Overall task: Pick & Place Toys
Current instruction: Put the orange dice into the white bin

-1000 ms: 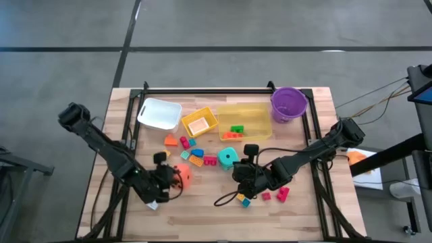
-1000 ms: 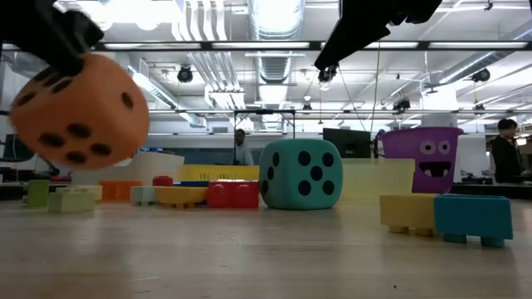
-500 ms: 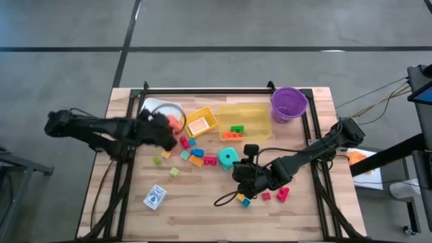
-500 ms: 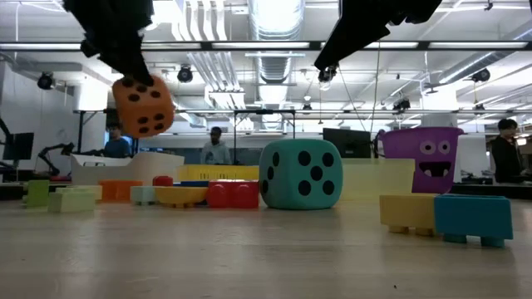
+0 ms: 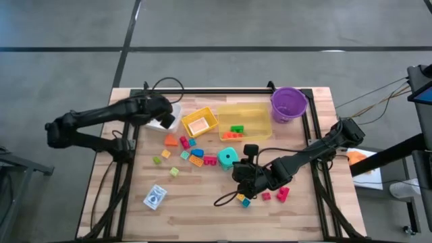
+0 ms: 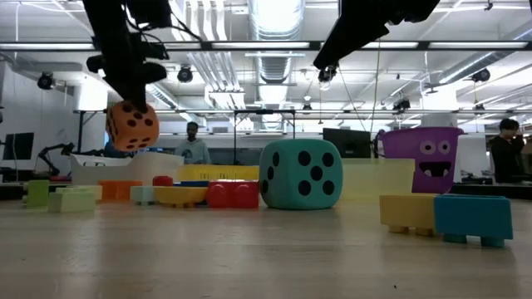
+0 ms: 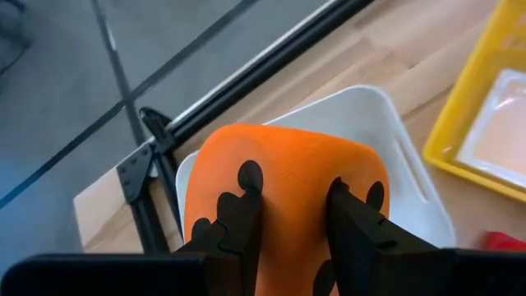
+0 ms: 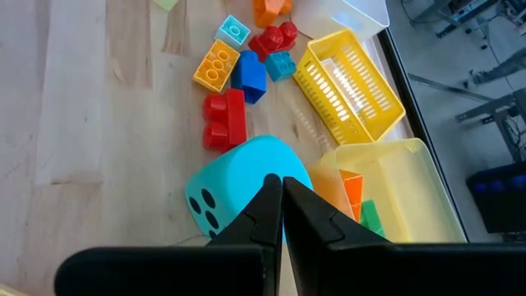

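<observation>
Your left gripper [image 7: 288, 218] has its fingers clamped on the orange die [image 7: 283, 185], one finger on each side of it, and holds it in the air directly above the white bin [image 7: 386, 148] at the table's far left corner. In the low view the orange die [image 6: 132, 126] hangs clear of the table, above the white bin's rim [image 6: 125, 164]. Your right gripper [image 8: 282, 205] hangs still well above the middle of the table with its fingers pressed together on nothing, near the teal die [image 8: 238, 185]. That teal die [image 5: 228, 158] sits on the wood in front of the large yellow bin [image 5: 260, 125], which holds a green brick [image 5: 237, 128]. Loose bricks [image 5: 192, 154] lie scattered between the small yellow basket [image 5: 200, 123] and the teal die, with more near your right gripper. The card box [image 5: 155, 197] lies alone near the front left. The purple bucket [image 5: 289, 103] stands at the far right.
</observation>
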